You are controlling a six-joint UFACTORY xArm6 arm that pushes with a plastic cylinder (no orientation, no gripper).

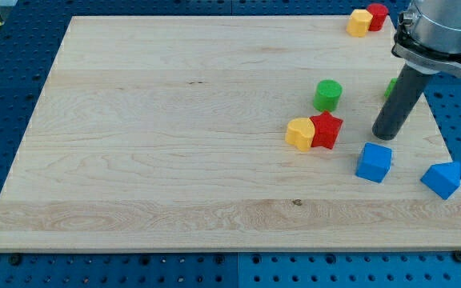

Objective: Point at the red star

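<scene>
I have the red star [326, 130] as my landmark, sitting on the board [174, 144] toward the view's right, a little below the middle height. Touching its left side is a yellow heart [299, 134]; just above it, slightly to the right and apart, stands a green cylinder [327, 94]. My tip [386, 136] is down at board height to the right of the star, near it but clearly not touching, with bare wood showing between them. There is no pincer on this rig, only the dark rod, so nothing opens or closes and nothing is held. Below and to the right of the star sits a blue cube [374, 162], just under my tip; further right of that, near the board's edge, is another blue block [442, 178], its shape hard to call. Well above the star, at the board's top right corner, a yellow block [360, 23] and a red block [377, 16] sit touching each other. A sliver of green [391, 86] peeks out behind the rod, up and right of the star; I cannot tell what shape it is. As for progress, I judge the pointing mostly done: the tip is level with the star and close on its right side. What is left, I think, is a short slide leftward to close the gap without knocking the star or nudging the blue cube.
</scene>
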